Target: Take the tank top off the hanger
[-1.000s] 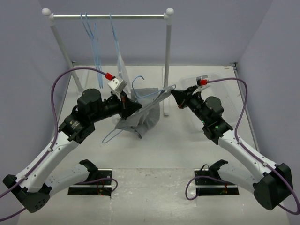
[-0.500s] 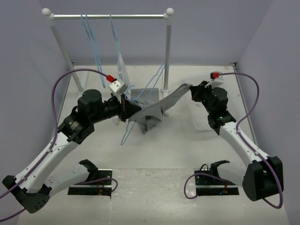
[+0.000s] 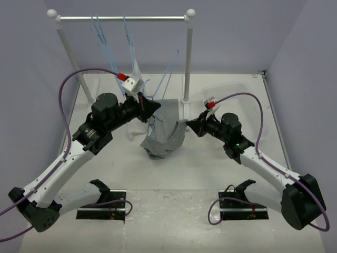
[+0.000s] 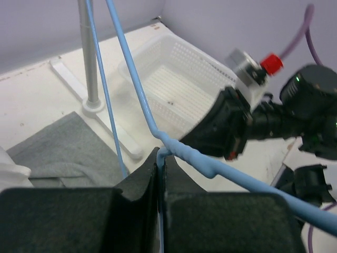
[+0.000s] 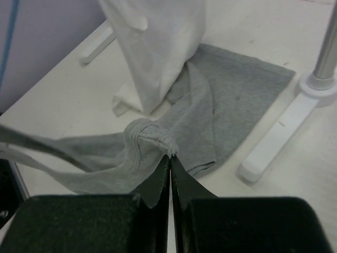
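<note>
Tank top and hanger, one in each gripper.
The right gripper point(image 5: 169, 158) was pinched on a hem of the tank top point(image 3: 166, 132), which hung from it; the left gripper point(image 4: 160, 158) was clamped on the hanger point(image 4: 184, 153), angled up before the rail point(image 3: 124, 18).

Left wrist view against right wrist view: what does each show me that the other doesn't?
Only left wrist: the left claw shut on the hanger, the white basket, and the right arm beyond. Only right wrist: the right claw shut on the tank top at its edge. Both: grey cloth lying on the table, and the rack foot.
</note>
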Controlling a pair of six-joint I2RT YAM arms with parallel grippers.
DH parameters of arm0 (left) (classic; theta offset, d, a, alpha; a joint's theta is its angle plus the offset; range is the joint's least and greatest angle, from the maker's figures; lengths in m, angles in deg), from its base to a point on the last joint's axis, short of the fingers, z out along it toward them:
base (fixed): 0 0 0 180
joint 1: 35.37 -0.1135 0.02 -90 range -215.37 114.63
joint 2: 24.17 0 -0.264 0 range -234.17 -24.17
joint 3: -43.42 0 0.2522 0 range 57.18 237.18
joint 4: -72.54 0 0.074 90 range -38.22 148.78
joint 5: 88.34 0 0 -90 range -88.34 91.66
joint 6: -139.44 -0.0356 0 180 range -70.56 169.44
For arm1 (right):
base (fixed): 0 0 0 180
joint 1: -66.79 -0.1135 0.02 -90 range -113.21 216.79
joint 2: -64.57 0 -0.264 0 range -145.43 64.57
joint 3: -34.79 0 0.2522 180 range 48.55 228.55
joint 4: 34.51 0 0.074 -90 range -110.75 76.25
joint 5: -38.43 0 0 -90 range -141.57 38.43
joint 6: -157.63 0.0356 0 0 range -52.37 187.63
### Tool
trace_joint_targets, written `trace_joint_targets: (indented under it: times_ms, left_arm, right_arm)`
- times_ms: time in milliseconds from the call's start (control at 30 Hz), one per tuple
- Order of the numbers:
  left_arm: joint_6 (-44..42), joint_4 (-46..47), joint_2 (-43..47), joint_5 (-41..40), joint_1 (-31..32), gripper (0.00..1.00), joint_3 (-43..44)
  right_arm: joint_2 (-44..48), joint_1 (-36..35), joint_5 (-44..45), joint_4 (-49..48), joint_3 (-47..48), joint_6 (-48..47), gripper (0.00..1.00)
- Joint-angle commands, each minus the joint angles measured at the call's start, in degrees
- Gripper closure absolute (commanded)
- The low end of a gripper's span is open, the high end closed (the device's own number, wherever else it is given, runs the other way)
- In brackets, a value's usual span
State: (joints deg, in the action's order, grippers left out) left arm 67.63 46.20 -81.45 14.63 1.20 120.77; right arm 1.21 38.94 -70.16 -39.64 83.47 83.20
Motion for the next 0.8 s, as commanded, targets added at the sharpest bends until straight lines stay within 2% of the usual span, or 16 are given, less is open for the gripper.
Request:
trace_joint_targets:
  times_ms: [0,133,267,333,433,467,500,567,600,633,667,700,767]
  left_arm:
    - [0.97,6.43,-3.62,-6.29,0.34,1.00,6.26]
    - [-0.44,4.67,-8.28,-7.78,0.34,1.00,11.20]
    - [-2.19,3.09,-10.40,-16.74,0.34,1.00,15.85]
    - [-2.20,3.61,-11.45,-19.56,0.34,1.00,17.96]
    - [-2.11,7.46,-12.07,-19.13,0.42,1.00,16.92]
    - [-1.42,11.05,-12.07,-19.30,0.42,1.00,15.87]
    - [-1.32,11.52,-12.59,-18.52,0.42,1.00,14.73]
    - [-1.67,10.91,-14.08,-17.37,0.34,1.00,15.85]
    - [-1.85,10.04,-15.48,-16.93,0.34,1.00,17.69]
    - [-2.28,9.16,-15.93,-16.84,0.34,1.00,18.40]
    - [-2.20,8.02,-16.37,-17.88,0.34,1.00,19.28]
    - [-2.37,7.57,-16.72,-18.42,0.34,1.00,19.72]
    - [-2.03,5.56,-17.08,-21.04,0.42,1.00,21.12]
  right_arm:
    - [3.93,-1.58,-7.41,-3.69,-2.39,-3.98,1.00]
    - [7.97,-1.76,-3.04,-3.52,-3.80,-3.00,1.00]
    - [11.14,-1.85,0.22,4.02,-0.21,-5.89,1.00]
    - [10.88,-1.94,-1.62,3.70,-0.55,-6.43,1.00]
    - [11.49,-2.73,-10.12,1.67,-2.83,-7.40,1.00]
    - [11.84,-3.16,-17.81,1.58,-3.36,-8.62,1.00]
    - [12.37,-3.52,-20.15,1.49,-3.45,-8.37,1.00]
    - [12.81,-3.87,-22.01,2.88,-2.67,-7.14,1.00]
    - [12.99,-3.96,-18.80,3.77,-2.31,-6.35,1.00]
    - [13.34,-3.96,-15.63,5.87,-1.70,-5.56,0.79]
    - [13.60,-3.96,-11.60,7.02,-1.43,-3.20,0.36]
    - [13.87,-3.96,-3.47,7.81,-1.26,-2.48,0.01]
    - [15.18,-3.96,2.92,9.40,-1.52,-1.17,0.01]
